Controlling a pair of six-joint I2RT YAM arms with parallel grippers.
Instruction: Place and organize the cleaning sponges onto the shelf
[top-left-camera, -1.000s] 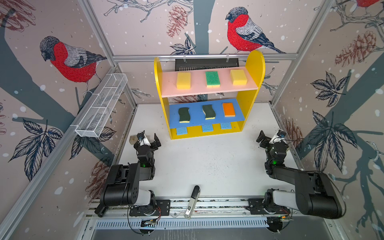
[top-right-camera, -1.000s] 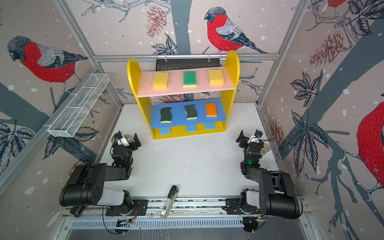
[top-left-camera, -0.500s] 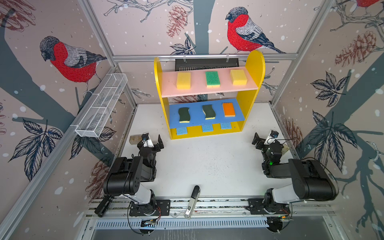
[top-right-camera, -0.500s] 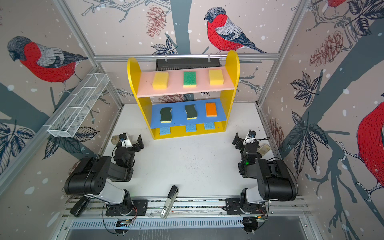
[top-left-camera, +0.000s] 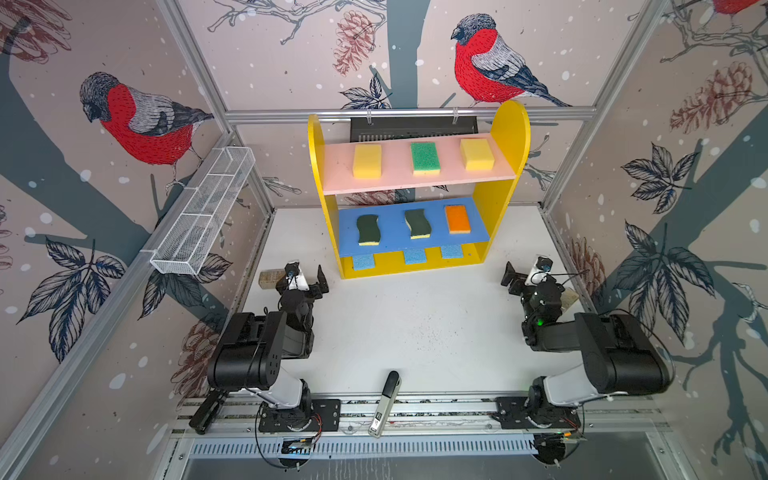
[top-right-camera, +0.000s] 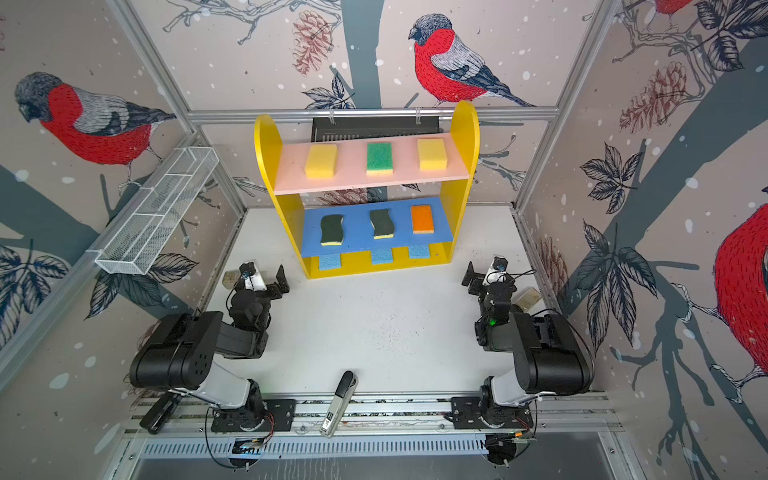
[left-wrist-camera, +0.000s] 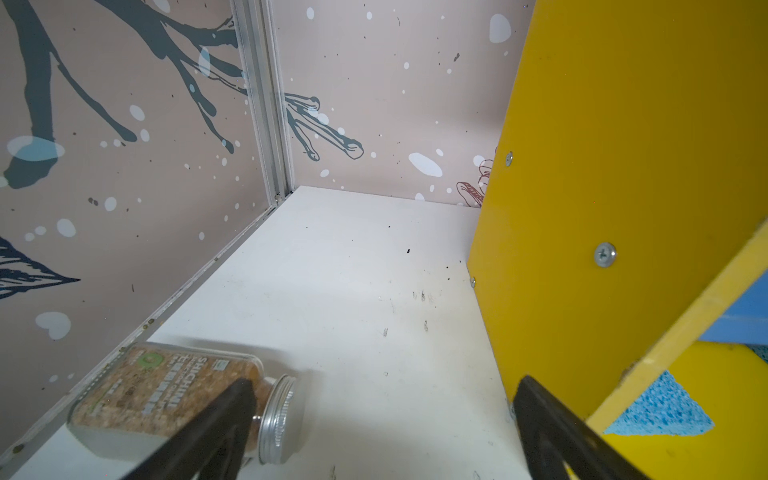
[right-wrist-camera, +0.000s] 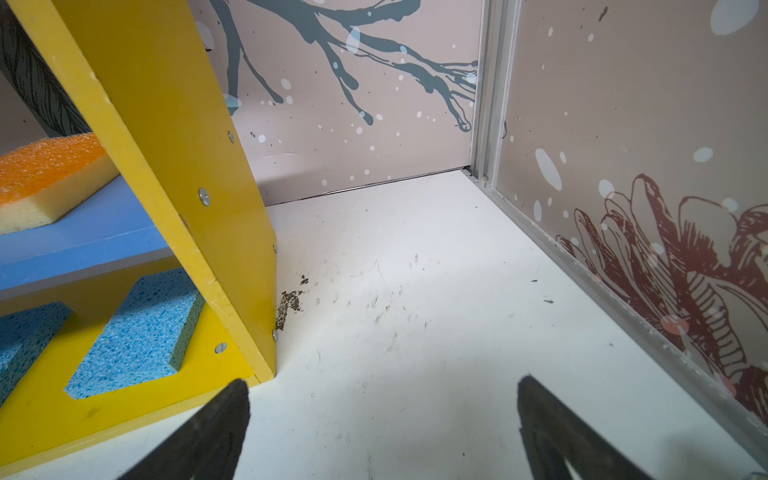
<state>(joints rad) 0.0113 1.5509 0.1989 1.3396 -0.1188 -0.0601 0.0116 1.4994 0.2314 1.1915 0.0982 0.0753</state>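
On the shelf (top-left-camera: 509, 137), all sponges (top-left-camera: 424, 157) — well apart from the fingers (top-left-camera: 321, 275)

nine sponges (top-left-camera: 424, 157), three per level, yellow shelf (top-left-camera: 509, 137)

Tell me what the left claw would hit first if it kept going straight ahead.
Probably the back wall. The left claw points along the table through the gap between the bottle and the shelf side. Depth is unclear, so a slight downward tilt could meet the table first.

Bullfinch-and-pinecone wallpaper walls (top-left-camera: 291, 62); scuffed white floor (top-left-camera: 415, 324); aluminium corner posts (top-left-camera: 197, 66)
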